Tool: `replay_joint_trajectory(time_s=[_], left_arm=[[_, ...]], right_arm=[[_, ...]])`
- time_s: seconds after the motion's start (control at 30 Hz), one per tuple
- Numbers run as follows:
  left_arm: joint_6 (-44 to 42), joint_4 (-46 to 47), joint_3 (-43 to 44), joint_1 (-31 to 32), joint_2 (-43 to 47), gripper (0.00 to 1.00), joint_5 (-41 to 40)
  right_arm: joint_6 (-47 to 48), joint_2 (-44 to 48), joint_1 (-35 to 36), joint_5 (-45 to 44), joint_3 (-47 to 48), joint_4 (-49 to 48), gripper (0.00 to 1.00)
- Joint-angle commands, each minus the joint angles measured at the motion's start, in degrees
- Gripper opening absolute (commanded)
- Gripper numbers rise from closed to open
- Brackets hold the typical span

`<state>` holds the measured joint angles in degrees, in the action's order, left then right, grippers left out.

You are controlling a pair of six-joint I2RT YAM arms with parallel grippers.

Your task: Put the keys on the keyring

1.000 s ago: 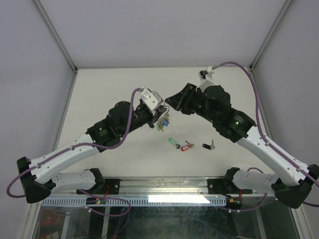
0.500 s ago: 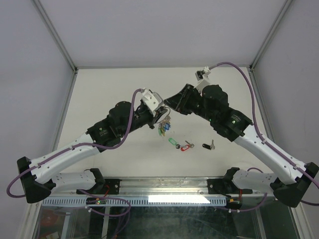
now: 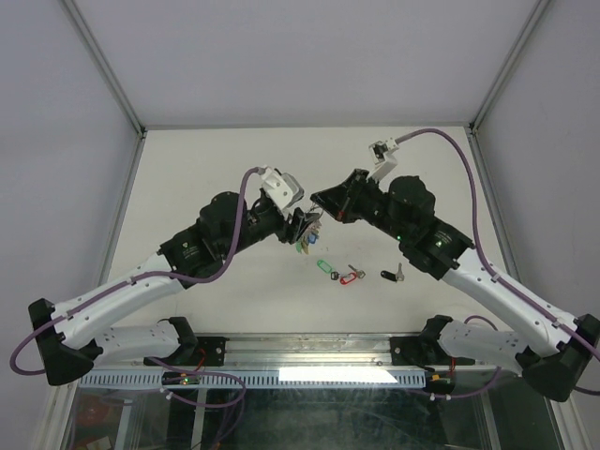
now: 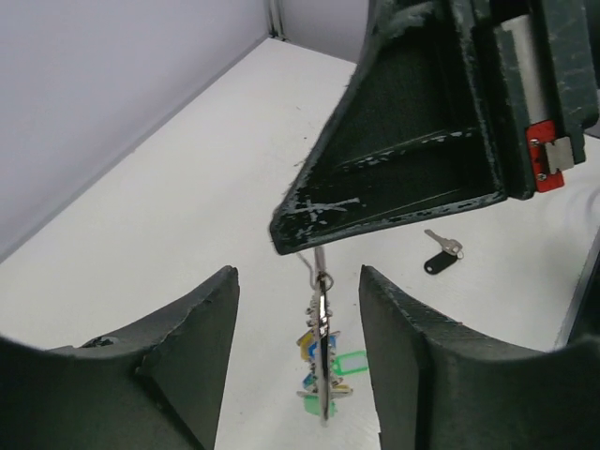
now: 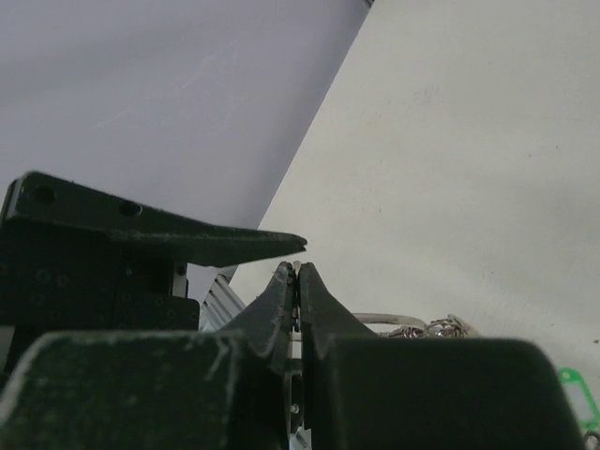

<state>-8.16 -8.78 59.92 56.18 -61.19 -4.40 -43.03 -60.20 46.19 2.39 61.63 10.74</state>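
Nearest to my bases, on the near side of the keyring (image 3: 307,234), the three loose keys (image 3: 356,273) lie flat on the table (image 3: 216,169). The green-tagged key (image 3: 325,267) is closest under the keyring, the red-tagged key (image 3: 351,275) is just beyond it to the right, and the black-tagged key (image 3: 391,275) is farthest out on that side. None of them is threaded yet, so I judge the real work of the task has not begun.

The keyring itself hangs in the air above them. My right gripper (image 4: 292,236) has its fingers pressed together on the top of the thin wire, and the bunch of tagged keys dangles straight down below the pinch. From my right wrist the pinch point is mostly hidden by my own fingers, so I take it to be on the ring's wire rather than on a key. Held from the top like this, the ring hangs edge-on and its lower part is free.

My left gripper (image 4: 298,281) is spread, one finger on either side of the keyring and touching nothing. That leaves the ring in one hand, with the other hand free to take a second hold or go down for a key.

Beyond the keyring I can see only bare table.
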Motion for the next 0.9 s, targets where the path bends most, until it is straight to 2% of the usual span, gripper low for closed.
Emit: replay_joint_trajectory(time_s=[0.0, 0.1, 0.23, 0.53, 0.87], left_arm=[[2.4, 6.1, -2.1, 0.0, 4.9, 0.56, -1.0], [4.1, 10.3, -4.6, 0.0, 6.9, 0.62, -1.8], [4.6, 12.8, -4.9, 0.0, 6.7, 0.62, -1.6], [4.7, 17.5, -2.8, 0.4, 3.5, 0.66, 1.3], [1.5, 17.7, -1.2, 1.3, 1.5, 0.56, -3.0]], right_arm=[[8.5, 6.8, -0.2, 3.0, -4.8, -18.7, 0.00], [8.9, 8.7, -0.2, 2.8, -8.2, -24.2, 0.00], [8.0, 9.8, -0.2, 2.5, -11.1, -31.0, 0.00], [8.1, 9.0, -0.2, 2.4, -11.3, -34.6, 0.00], [8.5, 8.9, -0.2, 3.1, -12.0, -34.0, 0.00]])
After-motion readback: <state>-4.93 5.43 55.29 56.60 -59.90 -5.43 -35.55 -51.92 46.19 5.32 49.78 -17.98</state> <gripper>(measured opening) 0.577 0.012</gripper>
